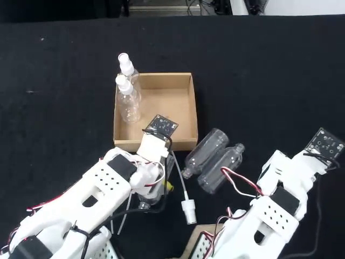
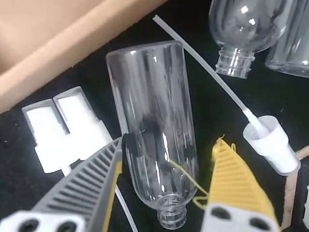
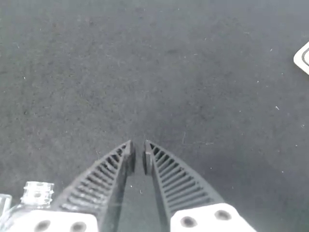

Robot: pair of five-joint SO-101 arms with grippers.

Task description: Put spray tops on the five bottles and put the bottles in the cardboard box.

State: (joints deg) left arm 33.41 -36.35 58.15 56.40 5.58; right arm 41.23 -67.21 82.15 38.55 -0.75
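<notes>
Left gripper (image 2: 171, 141): jaws apart, one finger on each side of a clear uncapped bottle (image 2: 149, 111) lying on the black table (image 1: 269, 65). The grey finger (image 2: 91, 183) touches the bottle wall. The yellow finger (image 2: 236, 188) stands just beside it (a thin gap shows). The bottle's neck points back toward the wrist.

Outside the grey finger lie two white spray tops (image 2: 60, 130), side by side, with the cardboard box (image 2: 58, 43) beyond them. Outside the yellow finger lies a third spray top (image 2: 270, 145) with its tube. Ahead of the fingertips lie two more uncapped bottles (image 2: 239, 24). Two capped bottles (image 1: 129, 100) stand upright at the box wall, past the gripper.

Right gripper (image 3: 138, 147): fingers drawn together on nothing, over bare table. An open bottle neck (image 3: 36, 193) lies beside one finger.
</notes>
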